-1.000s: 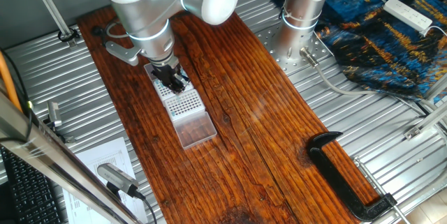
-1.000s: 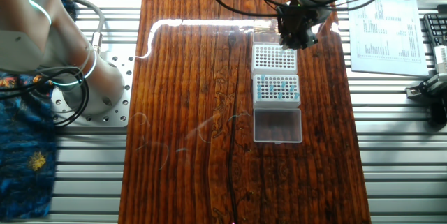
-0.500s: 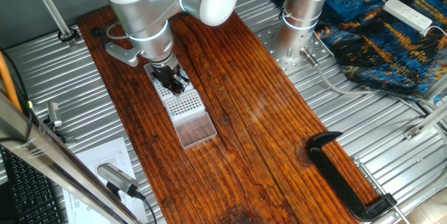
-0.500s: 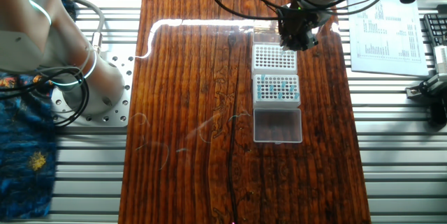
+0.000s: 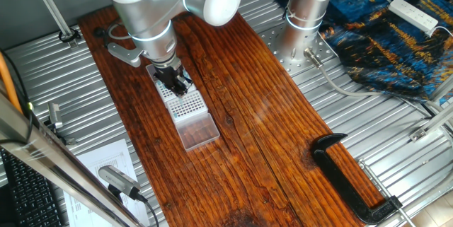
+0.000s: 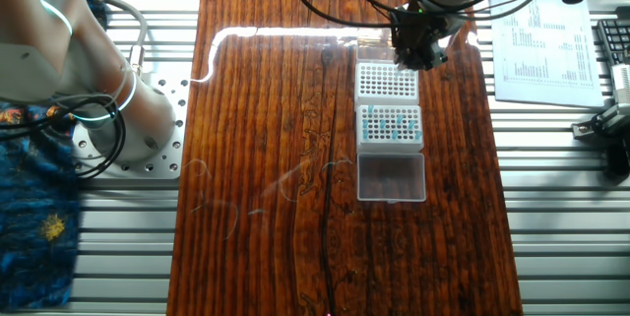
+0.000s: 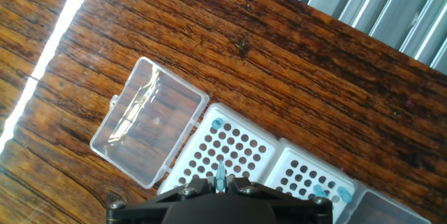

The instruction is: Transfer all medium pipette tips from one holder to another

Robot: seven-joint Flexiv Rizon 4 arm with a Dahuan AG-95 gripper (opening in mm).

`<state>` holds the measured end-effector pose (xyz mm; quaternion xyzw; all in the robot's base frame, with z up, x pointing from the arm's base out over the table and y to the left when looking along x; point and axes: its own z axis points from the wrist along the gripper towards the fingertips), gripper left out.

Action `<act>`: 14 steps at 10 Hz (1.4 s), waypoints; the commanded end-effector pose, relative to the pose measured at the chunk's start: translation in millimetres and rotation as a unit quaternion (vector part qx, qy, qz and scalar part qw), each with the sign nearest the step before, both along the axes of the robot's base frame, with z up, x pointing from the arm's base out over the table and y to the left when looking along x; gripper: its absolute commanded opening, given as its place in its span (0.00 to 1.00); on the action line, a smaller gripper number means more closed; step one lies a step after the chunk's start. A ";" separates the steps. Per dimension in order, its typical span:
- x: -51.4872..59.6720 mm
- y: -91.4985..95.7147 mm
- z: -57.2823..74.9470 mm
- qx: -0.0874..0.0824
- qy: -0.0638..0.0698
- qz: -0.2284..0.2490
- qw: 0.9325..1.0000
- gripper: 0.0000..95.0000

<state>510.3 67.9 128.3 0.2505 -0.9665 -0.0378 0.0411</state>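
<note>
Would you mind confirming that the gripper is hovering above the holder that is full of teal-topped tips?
Not quite. The gripper, pinching one tip, is above the nearly empty holder. The holder with the teal-topped tips stands next to it. The other fixed view shows this.

Dark wooden tabletop with 2 white tip holders, clear lids, black clamp.

teal-blue pipette tips in a white holder on a dark-streaked reddish-brown wooden table.
</note>
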 end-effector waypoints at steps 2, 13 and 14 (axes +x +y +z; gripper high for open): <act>0.5 0.3 -0.6 -0.002 0.000 0.000 1.000 0.00; 2.6 -0.4 -9.3 -0.003 0.003 0.002 1.000 0.00; 2.6 -0.4 -9.2 -0.003 0.003 0.001 1.000 0.00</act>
